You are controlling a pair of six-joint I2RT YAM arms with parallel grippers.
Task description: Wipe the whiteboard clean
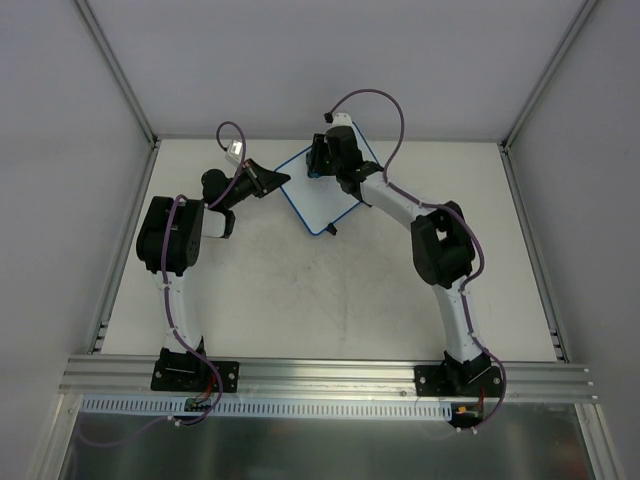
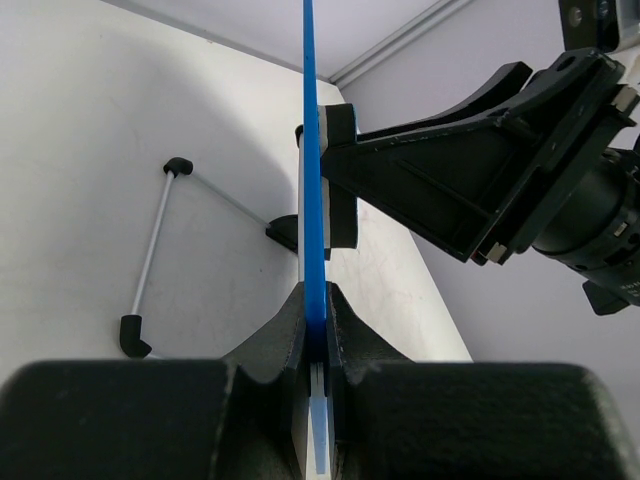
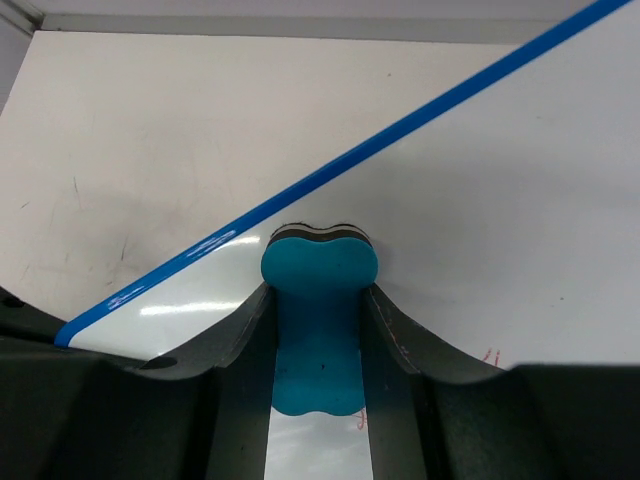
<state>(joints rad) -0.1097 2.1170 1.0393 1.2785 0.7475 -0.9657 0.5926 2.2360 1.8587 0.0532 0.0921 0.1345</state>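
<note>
The whiteboard [image 1: 318,198], white with a thin blue frame, lies tilted at the back middle of the table. My left gripper [image 1: 272,183] is shut on its left edge; the left wrist view shows the blue frame [image 2: 312,200] edge-on between the fingers. My right gripper [image 1: 318,160] is shut on the small blue eraser [image 3: 319,325] and presses it on the board's face [image 3: 520,200] near the blue frame [image 3: 330,185]. Faint red marks [image 3: 492,357] show beside the right finger. The eraser's felt base [image 3: 320,234] touches the board.
The white table [image 1: 330,300] is bounded by grey walls and metal rails. In the left wrist view a thin stand rod with black feet [image 2: 150,260] reaches down to the table. The right arm's wrist [image 2: 520,170] looms close on the board's other side.
</note>
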